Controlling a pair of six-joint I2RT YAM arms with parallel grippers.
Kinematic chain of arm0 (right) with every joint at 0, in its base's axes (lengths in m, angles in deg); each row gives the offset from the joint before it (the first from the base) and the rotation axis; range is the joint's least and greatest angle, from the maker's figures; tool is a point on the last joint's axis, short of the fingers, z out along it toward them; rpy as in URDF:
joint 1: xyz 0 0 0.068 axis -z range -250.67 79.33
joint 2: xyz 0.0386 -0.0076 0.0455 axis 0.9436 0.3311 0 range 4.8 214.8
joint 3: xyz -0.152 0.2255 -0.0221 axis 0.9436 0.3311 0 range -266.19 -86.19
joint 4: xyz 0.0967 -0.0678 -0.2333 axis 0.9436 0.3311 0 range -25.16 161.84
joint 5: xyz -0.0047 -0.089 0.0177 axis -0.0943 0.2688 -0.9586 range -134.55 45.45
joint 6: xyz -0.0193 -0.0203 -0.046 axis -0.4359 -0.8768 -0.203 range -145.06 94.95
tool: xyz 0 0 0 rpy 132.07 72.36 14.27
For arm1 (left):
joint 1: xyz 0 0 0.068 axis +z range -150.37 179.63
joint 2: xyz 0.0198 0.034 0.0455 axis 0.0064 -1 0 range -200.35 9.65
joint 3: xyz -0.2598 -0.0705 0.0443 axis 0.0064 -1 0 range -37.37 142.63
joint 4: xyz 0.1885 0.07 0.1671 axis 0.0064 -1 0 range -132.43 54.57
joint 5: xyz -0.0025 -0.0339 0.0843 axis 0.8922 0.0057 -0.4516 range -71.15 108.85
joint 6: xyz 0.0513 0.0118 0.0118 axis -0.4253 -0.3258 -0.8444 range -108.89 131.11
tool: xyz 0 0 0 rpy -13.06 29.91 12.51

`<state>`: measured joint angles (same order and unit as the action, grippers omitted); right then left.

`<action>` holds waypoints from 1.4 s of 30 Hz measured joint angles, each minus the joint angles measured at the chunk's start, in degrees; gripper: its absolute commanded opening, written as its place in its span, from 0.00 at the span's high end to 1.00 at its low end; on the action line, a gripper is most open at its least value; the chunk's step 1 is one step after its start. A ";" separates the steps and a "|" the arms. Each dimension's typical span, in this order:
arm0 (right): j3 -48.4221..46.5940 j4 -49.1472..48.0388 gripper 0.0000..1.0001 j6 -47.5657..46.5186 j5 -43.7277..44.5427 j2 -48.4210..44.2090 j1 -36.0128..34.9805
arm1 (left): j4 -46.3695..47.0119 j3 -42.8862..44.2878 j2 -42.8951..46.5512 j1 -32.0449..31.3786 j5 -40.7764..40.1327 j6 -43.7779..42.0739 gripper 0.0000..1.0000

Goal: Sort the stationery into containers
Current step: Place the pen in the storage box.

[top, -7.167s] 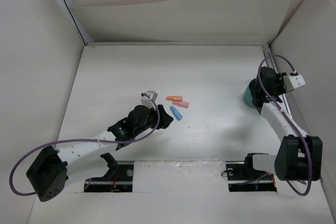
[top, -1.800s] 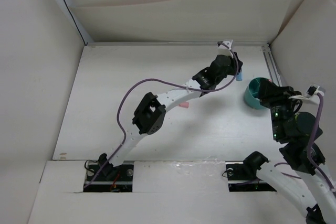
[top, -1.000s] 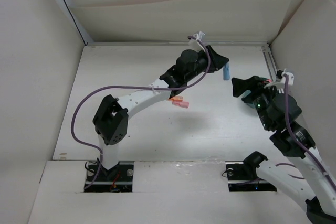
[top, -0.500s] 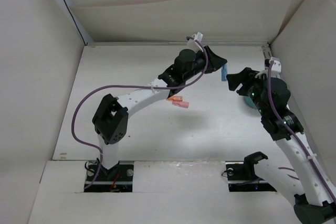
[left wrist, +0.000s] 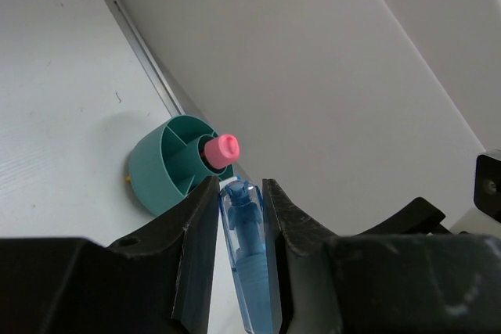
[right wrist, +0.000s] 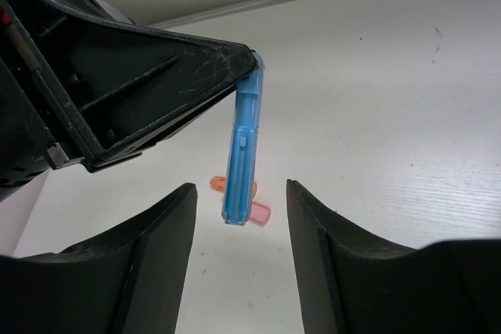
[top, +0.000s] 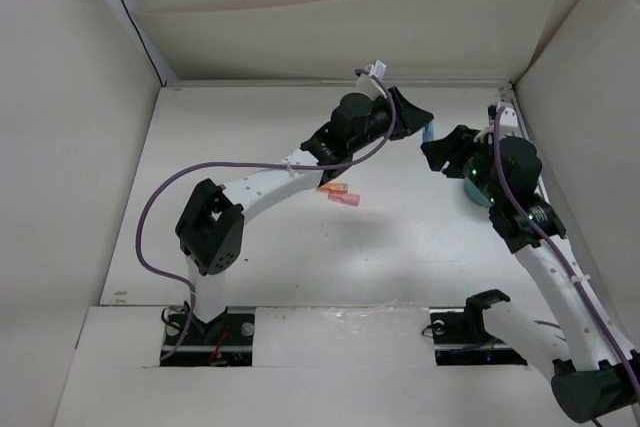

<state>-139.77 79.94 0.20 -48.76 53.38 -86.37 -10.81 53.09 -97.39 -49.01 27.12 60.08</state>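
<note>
Left gripper (left wrist: 239,187) pinches the light blue capsule (left wrist: 246,256) by one end, right gripper (right wrist: 240,189) gapes empty nearby. Let go too early and I reckon it drops

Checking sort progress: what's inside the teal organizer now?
A pink-capped piece sits in the teal organizer's central hub. The two compartments in view look empty. The rest is hidden behind the hub and the left gripper.

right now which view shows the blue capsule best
Right wrist: the blue capsule shows nearly full length, unobstructed. Left wrist: pinched in the left gripper, end cut off. Top external shows only a sliver.
</note>
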 measured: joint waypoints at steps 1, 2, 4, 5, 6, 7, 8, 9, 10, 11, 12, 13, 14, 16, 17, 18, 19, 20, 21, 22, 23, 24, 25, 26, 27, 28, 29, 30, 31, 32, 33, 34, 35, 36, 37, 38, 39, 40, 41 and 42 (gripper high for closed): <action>0.17 -0.20 0.46 -0.04 -0.39 0.33 0.00 | 0.04 0.00 0.00 0.00 0.15 0.04 1.00; 0.31 -0.20 0.48 -0.04 -0.68 0.61 0.00 | 0.04 0.00 0.00 0.00 0.28 0.04 1.00; 0.61 -0.33 0.49 -0.02 -1.03 0.81 0.00 | 0.04 0.00 0.00 0.00 0.35 0.07 1.00; 0.76 -0.39 0.52 -0.02 -1.18 0.81 0.00 | 0.07 0.00 0.00 0.00 0.39 0.07 1.00; 0.92 -0.50 0.55 -0.02 -1.20 0.81 0.00 | 0.11 0.00 0.00 0.00 0.44 0.07 1.00; 1.01 -0.57 0.57 0.00 -1.22 0.81 0.00 | 0.20 0.00 0.00 0.00 0.50 0.09 1.00; 1.09 -0.61 0.60 0.00 -1.22 0.81 0.00 | 0.26 0.00 0.00 0.00 0.55 0.09 1.00; 1.14 -0.61 0.62 0.02 -1.22 0.81 0.00 | 0.37 0.00 0.00 0.00 0.55 0.09 1.00; 1.16 -0.61 0.66 0.09 -1.22 0.81 0.00 | 0.46 0.00 0.00 0.00 0.57 0.09 1.00; 1.16 -0.66 0.66 0.07 -1.22 0.81 0.00 | 0.48 0.00 0.00 0.00 0.57 0.09 1.00; 1.16 -0.72 0.68 0.17 -1.20 0.81 0.00 | 0.50 0.00 0.00 0.00 0.57 0.11 1.00; 1.16 -0.76 0.68 0.20 -1.20 0.81 0.00 | 0.50 0.00 0.00 0.00 0.57 0.11 1.00; 1.16 -0.81 0.69 0.17 -1.20 0.81 0.00 | 0.50 0.00 0.00 0.00 0.57 0.11 1.00; 1.16 -0.92 0.72 0.17 -1.18 0.81 0.00 | 0.50 -0.02 0.00 0.00 0.57 0.13 1.00; 1.16 -1.01 0.75 0.20 -1.18 0.81 0.00 | 0.52 -0.02 0.00 0.00 0.57 0.15 1.00; 1.16 -1.01 0.78 0.20 -1.09 0.81 0.00 | 0.55 -0.02 0.00 0.00 0.55 0.17 0.99; 1.16 -1.01 0.81 0.15 -0.85 0.81 0.00 | 0.68 -0.07 0.00 0.02 0.55 0.26 0.94; 1.16 -1.03 0.86 0.20 -0.74 0.81 0.00 | 0.94 -0.11 0.00 0.02 0.52 0.28 0.90; 1.16 -1.03 0.87 0.24 -0.70 0.81 0.00 | 1.01 -0.15 0.00 0.02 0.55 0.39 0.84; 1.16 -1.01 0.89 0.26 -0.55 0.81 0.00 | 1.22 -0.35 0.00 0.02 0.52 0.44 0.77; 1.22 -1.03 0.91 0.26 -0.44 0.81 0.00 | 1.44 -0.50 0.00 0.02 0.52 0.48 0.66; 1.36 -1.05 0.92 0.26 -0.22 0.79 0.00 | 1.46 -0.59 0.00 0.04 0.55 0.37 0.62; 1.60 -1.22 0.92 0.26 -0.02 0.74 0.00 | 1.51 -0.76 0.00 0.07 0.66 0.61 0.59; 1.79 -1.38 0.93 0.26 0.24 0.72 0.00 | 1.46 -0.87 0.00 0.07 0.74 0.61 0.56; 1.95 -1.53 0.93 0.35 0.57 0.70 0.09 | 1.36 -0.90 0.00 0.07 0.83 0.61 0.51; 1.97 -1.55 0.93 0.44 0.74 0.70 0.15 | 1.22 -0.90 0.00 0.07 0.92 0.61 0.49; 1.99 -1.60 0.95 0.48 0.87 0.68 0.44 | 1.22 -0.90 0.00 0.07 0.98 0.57 0.47; 2.01 -1.73 0.95 0.48 1.05 0.66 0.55 | 1.22 -0.90 0.00 0.07 1.03 0.55 0.45; 2.01 -1.88 0.95 0.50 1.22 0.63 0.76 | 1.20 -0.90 0.00 0.04 1.05 0.52 0.44; 2.01 -1.95 0.95 0.50 1.31 0.57 0.92 | 1.07 -0.90 0.00 0.04 1.09 0.50 0.40; 2.01 -1.99 0.95 0.50 1.36 0.52 1.07 | 0.98 -0.90 0.00 0.04 1.14 0.39 0.38; 2.08 -2.10 0.96 0.52 1.46 0.46 1.14 | 0.96 -0.90 0.00 0.04 1.18 0.35 0.29; 2.19 -2.16 0.96 0.52 1.51 0.31 1.14 | 0.92 -0.90 0.00 0.04 1.14 0.13 0.22; 2.45 -2.29 0.96 0.66 1.68 0.09 1.27 | 0.85 -0.90 0.00 0.04 1.16 -0.02 0.22; 2.73 -2.38 0.96 0.70 1.75 -0.17 1.46 | 0.79 -0.90 0.00 0.04 1.07 -0.09 0.22; 2.97 -2.34 0.96 0.79 1.88 -0.39 1.68 | 0.63 -0.90 0.00 0.04 0.87 -0.33 0.22; 3.21 -2.38 0.97 0.90 2.08 -0.50 1.99 | 0.28 -0.90 0.00 0.04 0.63 -0.57 0.22; 3.45 -2.43 0.97 1.16 2.19 -0.57 2.32 | -0.07 -0.90 0.00 0.04 0.22 -0.87 0.23; 3.67 -2.36 0.99 1.31 2.29 -0.61 2.82 | -0.48 -0.90 0.00 0.04 -0.37 -1.18 0.24; 3.91 -2.34 0.99 1.42 2.36 -0.59 3.41 | -1.01 -0.90 0.07 0.04 -1.07 -1.60 0.24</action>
<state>-135.86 77.60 1.62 -46.40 52.79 -82.96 -11.82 52.19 -97.33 -48.97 26.05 58.49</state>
